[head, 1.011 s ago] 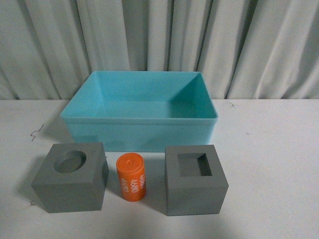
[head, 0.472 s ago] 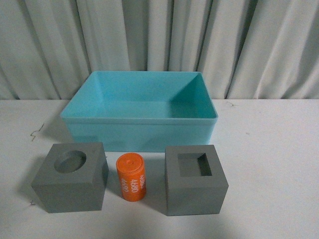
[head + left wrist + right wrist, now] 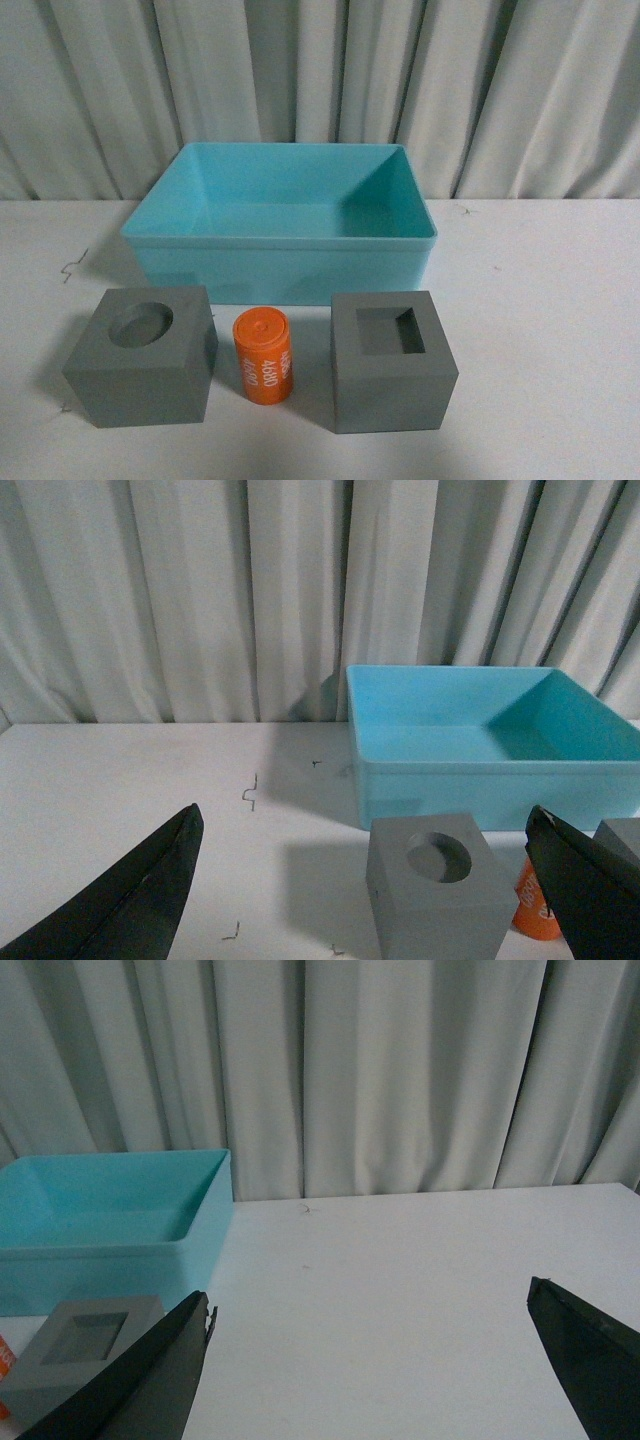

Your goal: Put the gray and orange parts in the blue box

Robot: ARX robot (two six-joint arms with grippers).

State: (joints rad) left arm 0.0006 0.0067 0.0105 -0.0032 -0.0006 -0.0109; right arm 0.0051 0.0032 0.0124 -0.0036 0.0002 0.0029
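Observation:
The light blue box [image 3: 280, 255] stands empty at the back middle of the white table. In front of it stand a gray cube with a round recess [image 3: 142, 370], an orange cylinder with white digits [image 3: 263, 356] upright on its end, and a gray cube with a square recess [image 3: 392, 362]. Neither gripper shows in the front view. My left gripper [image 3: 365, 825] is open and empty, back from the round-recess cube [image 3: 440, 890]. My right gripper [image 3: 370, 1300] is open and empty over bare table, with the square-recess cube [image 3: 85, 1340] to one side.
Gray curtains hang behind the table. A few small dark scraps lie on the white table [image 3: 540, 300], such as one [image 3: 70, 266] left of the box. In the wrist views the box shows too: left wrist view [image 3: 480, 775], right wrist view [image 3: 100, 1260].

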